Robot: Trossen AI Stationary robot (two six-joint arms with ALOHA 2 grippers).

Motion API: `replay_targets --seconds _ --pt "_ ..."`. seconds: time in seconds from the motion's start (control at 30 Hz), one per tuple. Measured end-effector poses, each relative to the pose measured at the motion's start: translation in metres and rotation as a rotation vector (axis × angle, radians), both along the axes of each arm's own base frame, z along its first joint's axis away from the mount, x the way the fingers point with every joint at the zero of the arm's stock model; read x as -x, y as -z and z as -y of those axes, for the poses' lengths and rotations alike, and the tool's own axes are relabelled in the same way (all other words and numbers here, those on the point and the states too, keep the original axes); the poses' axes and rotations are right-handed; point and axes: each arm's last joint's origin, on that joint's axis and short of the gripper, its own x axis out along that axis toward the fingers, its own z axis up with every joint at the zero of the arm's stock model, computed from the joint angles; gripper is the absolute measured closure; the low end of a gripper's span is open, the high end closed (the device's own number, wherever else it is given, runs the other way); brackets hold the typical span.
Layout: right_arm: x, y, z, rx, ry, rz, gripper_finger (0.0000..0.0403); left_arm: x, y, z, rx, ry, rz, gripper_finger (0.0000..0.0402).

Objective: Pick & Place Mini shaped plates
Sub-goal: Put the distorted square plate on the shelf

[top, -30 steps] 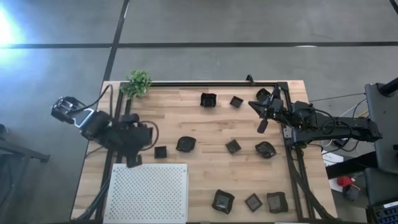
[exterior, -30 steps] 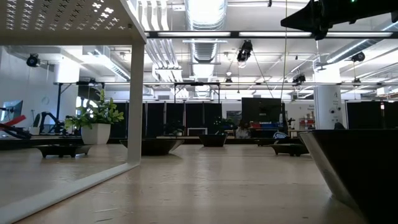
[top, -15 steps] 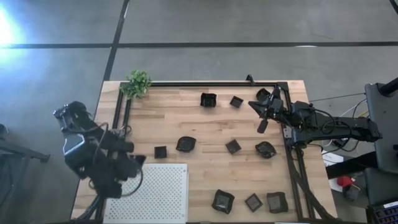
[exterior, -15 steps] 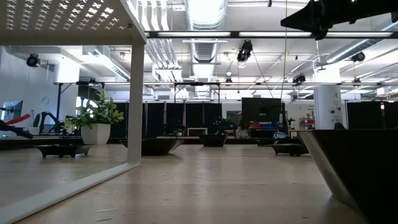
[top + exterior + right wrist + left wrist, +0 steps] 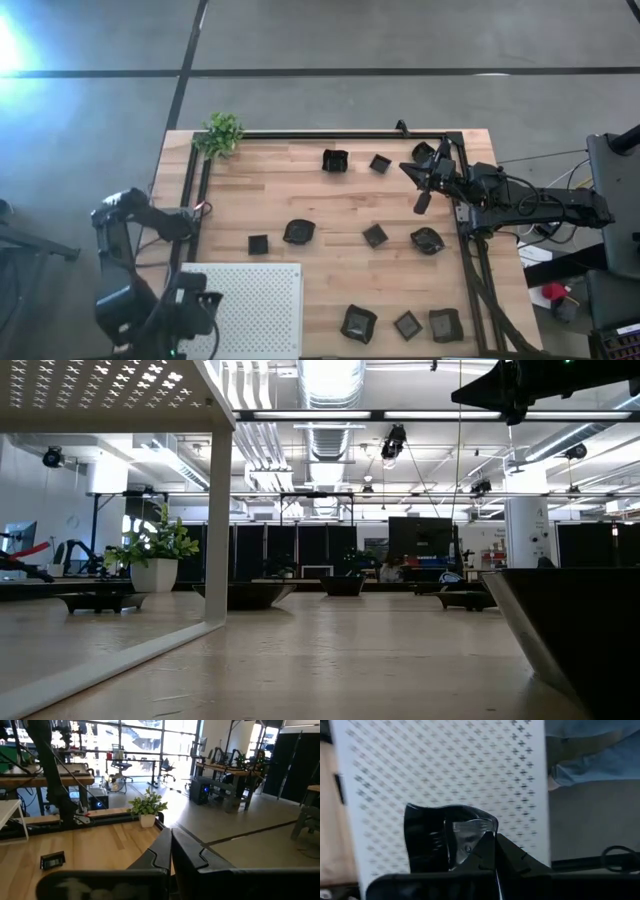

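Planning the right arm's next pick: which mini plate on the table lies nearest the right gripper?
The plate at the far right corner, just beside the shut right gripper's arm. The wavy plate and small square one lie slightly farther off.

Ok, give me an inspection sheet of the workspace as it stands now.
Surface: wooden table.
Job's things: ten mini shaped plates on the wood, e.g.; another plate shut in the left gripper over the white perforated board.
Clutter: green plant at the far left corner.
Grippers: left as above; right gripper shut, empty, by the right edge.
Cables: bundle along the right arm.
Surroundings: a person's legs beyond the board.
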Motion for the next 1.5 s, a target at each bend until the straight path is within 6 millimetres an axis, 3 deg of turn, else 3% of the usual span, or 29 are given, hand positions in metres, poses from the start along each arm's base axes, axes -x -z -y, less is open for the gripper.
replay_targets --seconds 0.4,1.5 --pt "0.000 0.000 0.000 -0.003 0.000 0.001 0.0394 0.000 0.017 0.031 0.023 -0.035 -0.090 0.0401" --pt "0.000 0.000 0.000 -0.033 0.000 0.015 0.0394 -0.001 0.031 0.037 0.034 -0.026 -0.149 0.0393"
